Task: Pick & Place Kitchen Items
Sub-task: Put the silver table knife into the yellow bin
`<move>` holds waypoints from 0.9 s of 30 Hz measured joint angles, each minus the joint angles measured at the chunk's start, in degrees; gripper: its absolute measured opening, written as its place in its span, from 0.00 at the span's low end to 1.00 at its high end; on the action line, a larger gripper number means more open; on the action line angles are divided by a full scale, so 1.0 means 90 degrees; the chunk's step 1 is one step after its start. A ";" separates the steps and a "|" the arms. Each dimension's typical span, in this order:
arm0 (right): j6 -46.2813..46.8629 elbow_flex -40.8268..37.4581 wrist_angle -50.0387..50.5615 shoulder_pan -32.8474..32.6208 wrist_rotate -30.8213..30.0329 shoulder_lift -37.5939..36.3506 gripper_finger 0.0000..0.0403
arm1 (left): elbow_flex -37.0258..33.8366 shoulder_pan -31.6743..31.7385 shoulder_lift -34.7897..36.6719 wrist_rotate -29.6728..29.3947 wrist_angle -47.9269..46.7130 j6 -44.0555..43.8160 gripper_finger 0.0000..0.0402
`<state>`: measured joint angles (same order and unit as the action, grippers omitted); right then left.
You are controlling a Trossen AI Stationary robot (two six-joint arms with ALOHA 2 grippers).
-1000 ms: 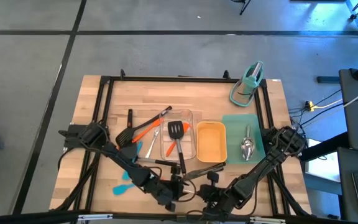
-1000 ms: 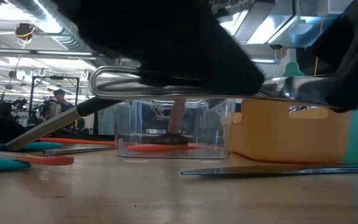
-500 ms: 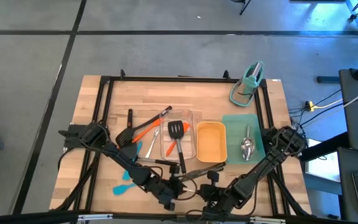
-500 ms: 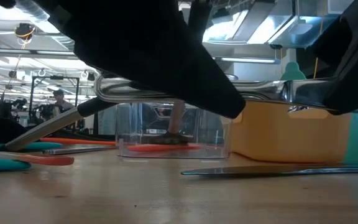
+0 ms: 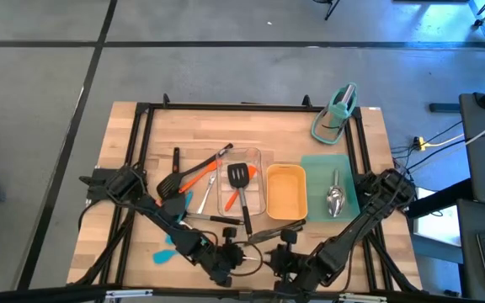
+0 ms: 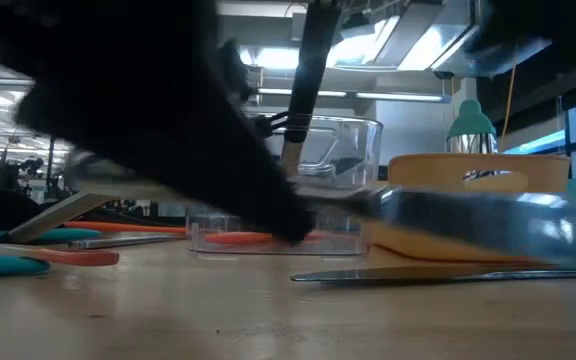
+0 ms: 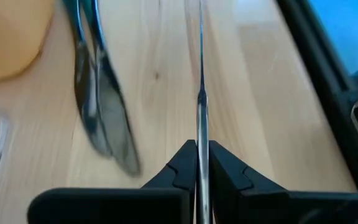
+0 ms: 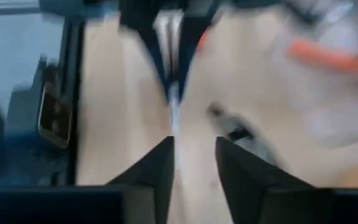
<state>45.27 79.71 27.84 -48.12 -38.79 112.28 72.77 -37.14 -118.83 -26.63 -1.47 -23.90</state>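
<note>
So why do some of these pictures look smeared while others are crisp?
The low view is smeared: a dark arm and a shiny steel utensil streak across it. The right wrist view is blurred throughout, its right gripper open. The left wrist view is mostly crisp: the left gripper pinches a thin steel blade. The high view looks sharp.

We saw a grey floor [image 5: 226, 67] crossed by dark seams around the wooden table [image 5: 125, 143], and ceiling strip lights [image 6: 368, 45] in the room behind.
</note>
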 joint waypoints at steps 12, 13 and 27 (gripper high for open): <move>-0.0260 0.2949 0.3547 -0.0484 -0.1342 -0.0013 0.46 | -0.0007 -0.0807 0.0862 -0.1941 -0.0681 -0.0246 0.04; -0.0337 0.3038 0.3598 -0.0538 -0.1378 -0.0009 0.46 | -0.0007 -0.0901 0.0973 -0.2219 -0.0726 -0.0267 0.04; -0.0171 0.3083 0.3495 -0.0849 -0.1510 0.0055 0.45 | -0.0007 -0.1591 0.1685 -0.5643 -0.0123 -0.0268 0.04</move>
<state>43.73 107.45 59.30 -55.76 -52.38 112.77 72.71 -51.46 -103.66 -77.41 -2.58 -26.31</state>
